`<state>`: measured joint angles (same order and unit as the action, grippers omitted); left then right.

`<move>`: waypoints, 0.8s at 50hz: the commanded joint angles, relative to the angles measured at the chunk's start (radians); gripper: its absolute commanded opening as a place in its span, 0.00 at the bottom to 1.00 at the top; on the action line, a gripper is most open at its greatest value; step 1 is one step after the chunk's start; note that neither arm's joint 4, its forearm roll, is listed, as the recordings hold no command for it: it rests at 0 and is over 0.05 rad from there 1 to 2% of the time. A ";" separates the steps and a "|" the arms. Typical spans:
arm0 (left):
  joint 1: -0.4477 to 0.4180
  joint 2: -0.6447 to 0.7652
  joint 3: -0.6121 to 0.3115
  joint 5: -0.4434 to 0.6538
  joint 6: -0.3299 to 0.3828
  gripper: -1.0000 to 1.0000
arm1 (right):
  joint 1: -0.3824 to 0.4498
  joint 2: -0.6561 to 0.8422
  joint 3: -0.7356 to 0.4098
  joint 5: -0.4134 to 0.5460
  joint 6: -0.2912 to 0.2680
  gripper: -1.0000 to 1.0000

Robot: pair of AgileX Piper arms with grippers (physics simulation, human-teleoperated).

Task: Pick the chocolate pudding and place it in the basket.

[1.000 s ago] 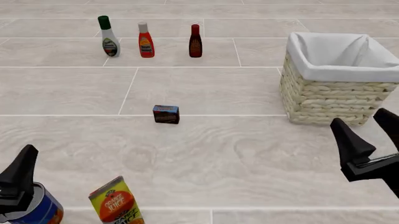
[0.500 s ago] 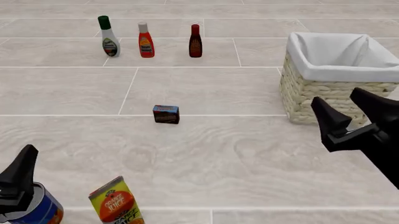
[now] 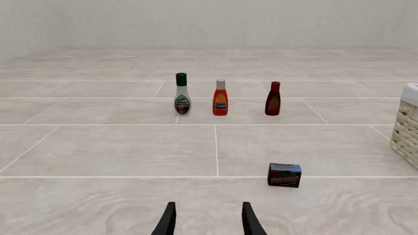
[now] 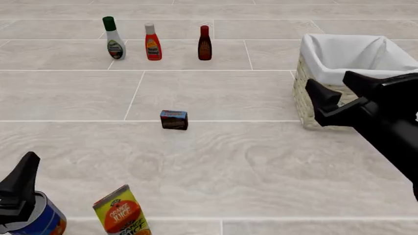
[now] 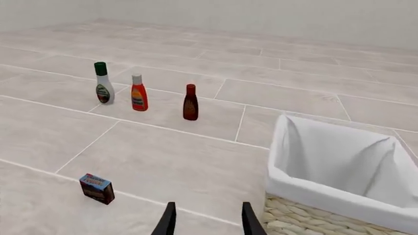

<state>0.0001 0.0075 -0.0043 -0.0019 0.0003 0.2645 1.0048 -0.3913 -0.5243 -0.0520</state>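
The chocolate pudding [image 4: 174,120], a small dark brown box with a blue and red top band, lies on the tiled surface near the middle, also seen in the wrist views [image 3: 285,175] [image 5: 97,188]. The basket [image 4: 339,58], woven with a white cloth lining, stands at the right [image 5: 313,193] [image 3: 408,127]. My right gripper [image 4: 331,82] hangs open and empty in front of the basket's left wall, well to the right of the pudding. My left gripper [image 3: 207,204] is open and empty at the near left, far from the pudding; one of its fingers [image 4: 26,171] shows in the front view.
Three bottles stand in a row at the back: a green-capped one [image 4: 114,39], a red one [image 4: 152,43] and a dark red-capped one [image 4: 204,44]. An orange juice carton [image 4: 123,213] and a can [image 4: 39,220] sit at the near left beside my left gripper.
My right gripper has risen and moved forward and left, from the near right edge to in front of the basket's left side. The left arm and the pudding have not moved.
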 commanded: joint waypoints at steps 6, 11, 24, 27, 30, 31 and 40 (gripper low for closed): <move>0.000 0.000 0.000 0.000 0.000 1.00 | 0.041 0.154 -0.095 -0.046 -0.002 1.00; 0.000 0.000 0.000 0.000 0.000 1.00 | 0.056 0.194 -0.121 -0.055 -0.004 1.00; 0.000 0.000 0.000 0.000 0.000 1.00 | 0.093 0.289 -0.193 -0.062 -0.011 1.00; 0.000 0.000 0.000 0.000 0.000 1.00 | 0.103 0.312 -0.211 -0.063 -0.015 1.00; 0.000 0.000 0.000 0.000 0.000 1.00 | 0.109 0.330 -0.232 -0.059 -0.016 1.00; 0.000 0.000 0.000 0.000 0.000 1.00 | 0.109 0.330 -0.232 -0.059 -0.016 1.00; 0.000 0.000 0.000 0.000 0.000 1.00 | 0.142 0.371 -0.294 -0.038 -0.018 1.00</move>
<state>0.0000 0.0075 -0.0043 -0.0019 0.0003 0.3769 1.3286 -0.6262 -0.5775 -0.0676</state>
